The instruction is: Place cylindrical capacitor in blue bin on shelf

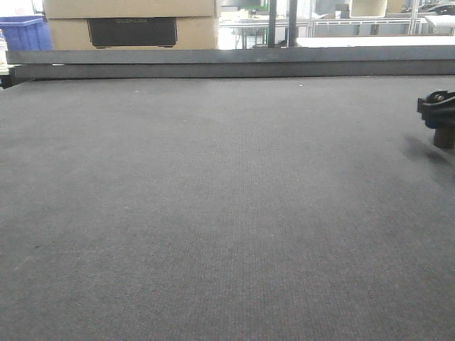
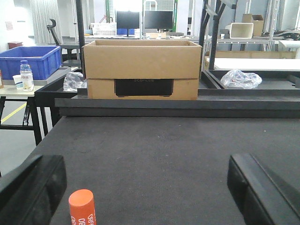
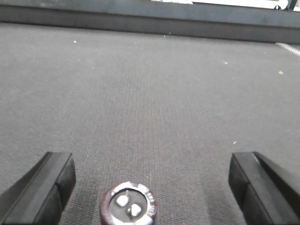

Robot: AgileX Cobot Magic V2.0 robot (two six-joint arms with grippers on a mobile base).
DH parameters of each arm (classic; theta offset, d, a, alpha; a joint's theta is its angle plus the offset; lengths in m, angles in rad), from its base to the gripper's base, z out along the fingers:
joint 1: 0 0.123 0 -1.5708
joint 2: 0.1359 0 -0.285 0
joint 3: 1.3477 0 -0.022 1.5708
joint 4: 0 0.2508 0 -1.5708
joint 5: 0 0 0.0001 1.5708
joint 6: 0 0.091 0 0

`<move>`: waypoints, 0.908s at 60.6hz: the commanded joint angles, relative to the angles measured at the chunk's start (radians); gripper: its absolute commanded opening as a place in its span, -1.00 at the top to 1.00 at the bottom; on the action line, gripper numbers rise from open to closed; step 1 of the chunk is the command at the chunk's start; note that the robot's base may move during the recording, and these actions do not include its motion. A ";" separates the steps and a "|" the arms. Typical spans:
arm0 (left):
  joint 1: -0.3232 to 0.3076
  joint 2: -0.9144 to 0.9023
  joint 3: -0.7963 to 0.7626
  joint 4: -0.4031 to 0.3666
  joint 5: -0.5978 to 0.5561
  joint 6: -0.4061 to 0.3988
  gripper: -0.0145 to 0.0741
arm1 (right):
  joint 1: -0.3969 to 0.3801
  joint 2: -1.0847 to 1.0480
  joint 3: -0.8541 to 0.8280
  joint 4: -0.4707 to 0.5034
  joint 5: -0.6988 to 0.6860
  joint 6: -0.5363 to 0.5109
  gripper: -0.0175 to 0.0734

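Facing the cardboard box [image 2: 140, 70] across the dark mat [image 2: 154, 154], the left gripper [image 2: 147, 194] holds its fingers wide apart, an orange tube [image 2: 82, 206] between them, nearer the left finger. The right gripper [image 3: 152, 187] gapes just as wide; the cylindrical capacitor [image 3: 127, 205] stands upright on the mat between its fingers, touching neither

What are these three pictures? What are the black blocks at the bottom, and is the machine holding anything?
It is a robot with two arms, each ending in a claw. One picture looks across the dark table from the front. The other two come from wrist cameras; the black blocks are the claws. The left claw is open around an orange-topped tube. The right claw is open around a small capacitor standing on the table. Nothing is held.
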 commanded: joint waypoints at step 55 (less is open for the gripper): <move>0.034 0.105 0.054 0.117 -0.068 -0.008 -0.68 | -0.001 -0.170 -0.025 -0.005 0.123 -0.001 0.97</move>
